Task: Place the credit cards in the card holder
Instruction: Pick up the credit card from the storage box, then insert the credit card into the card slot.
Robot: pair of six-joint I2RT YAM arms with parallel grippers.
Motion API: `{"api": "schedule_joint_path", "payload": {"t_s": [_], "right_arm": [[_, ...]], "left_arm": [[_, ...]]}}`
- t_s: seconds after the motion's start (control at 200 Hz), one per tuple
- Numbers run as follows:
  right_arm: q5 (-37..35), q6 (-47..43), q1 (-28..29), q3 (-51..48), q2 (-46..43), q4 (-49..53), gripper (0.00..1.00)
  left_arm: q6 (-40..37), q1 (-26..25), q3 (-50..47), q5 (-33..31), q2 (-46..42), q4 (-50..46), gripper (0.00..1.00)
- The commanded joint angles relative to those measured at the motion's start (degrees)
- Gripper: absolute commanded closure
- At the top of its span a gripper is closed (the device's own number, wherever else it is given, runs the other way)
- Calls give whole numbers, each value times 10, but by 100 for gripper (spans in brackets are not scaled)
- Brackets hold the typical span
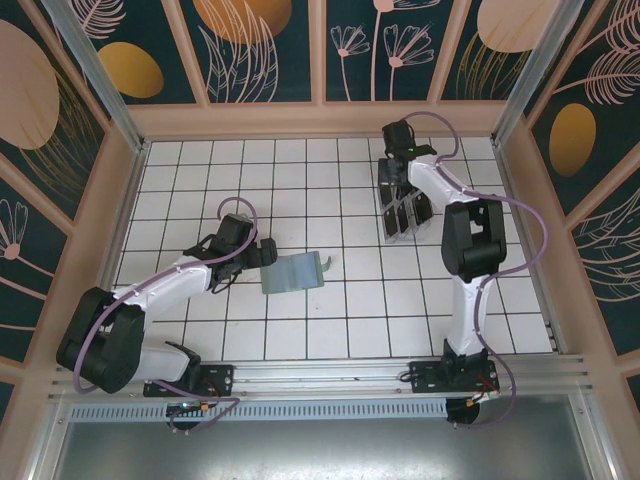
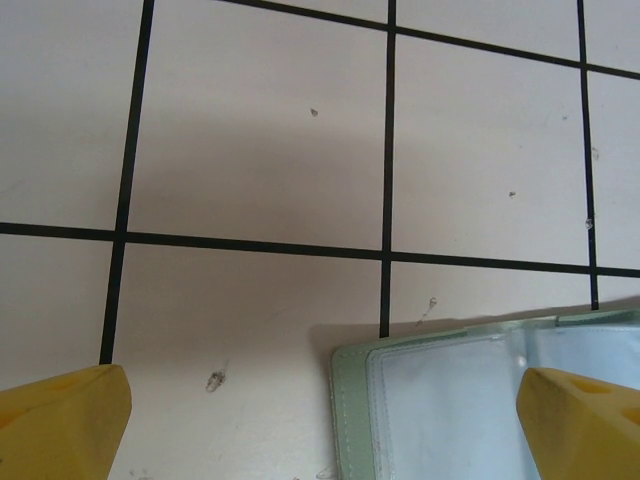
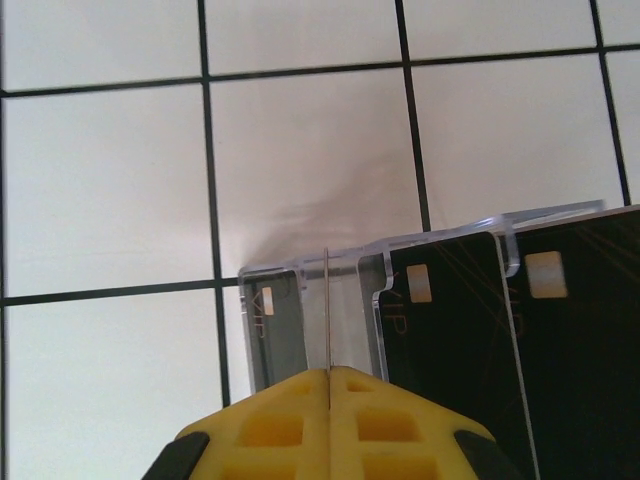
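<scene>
Left gripper (image 2: 322,412) hangs low over the tiled table (image 1: 330,330) with its yellow fingers spread wide and nothing between them. It sits just at the left edge of the card holder (image 1: 293,272).

That holder lies flat and open near the middle of the table, its clear pockets facing up. Its long axis runs roughly left to right in the top view, and a loose leaf lifts at the right end. The pockets seen from the left wrist look empty, so I judge that no card has gone in yet.

Further right and toward the far side stands a clear rack (image 3: 300,275), well apart from the holder. The credit cards (image 3: 450,340) stand in it on end, chip ends up. Their long axes are close to upright and their faces are toward the right wrist camera.

At the rack, the right gripper (image 3: 328,375) has its fingers pressed together on what looks like one thin card (image 3: 327,310), seen edge-on, at the rack's left end.

As I read it, the first pick is just under way. Carrying, slotting and every remaining card are all left to do.
</scene>
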State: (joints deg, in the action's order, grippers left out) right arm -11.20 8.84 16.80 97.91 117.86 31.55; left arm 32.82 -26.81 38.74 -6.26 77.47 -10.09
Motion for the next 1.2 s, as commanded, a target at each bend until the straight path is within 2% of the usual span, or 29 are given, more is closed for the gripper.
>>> {"api": "schedule_joint_path", "payload": {"t_s": [0.0, 0.29, 0.606, 0.726, 0.991, 1.196], "right_arm": [[20, 5, -4, 7, -70, -7, 100], [101, 46, -25, -80, -183, -63, 100], [328, 154, -35, -255, -333, -202, 100], [385, 204, -22, -329, -381, -266, 100], [372, 278, 83, -466, -432, -385, 100], [336, 336, 147, -557, -422, -489, 100]], "left_arm": [[1, -4, 16, 5, 8, 8, 1], [-2, -3, 20, 5, 16, 11, 2], [-6, -3, 28, 7, 24, 14, 2], [-11, -3, 27, 3, 21, 8, 2], [-40, -4, 30, -23, 12, -33, 1], [-42, -4, 21, -15, -1, -46, 1]]}}
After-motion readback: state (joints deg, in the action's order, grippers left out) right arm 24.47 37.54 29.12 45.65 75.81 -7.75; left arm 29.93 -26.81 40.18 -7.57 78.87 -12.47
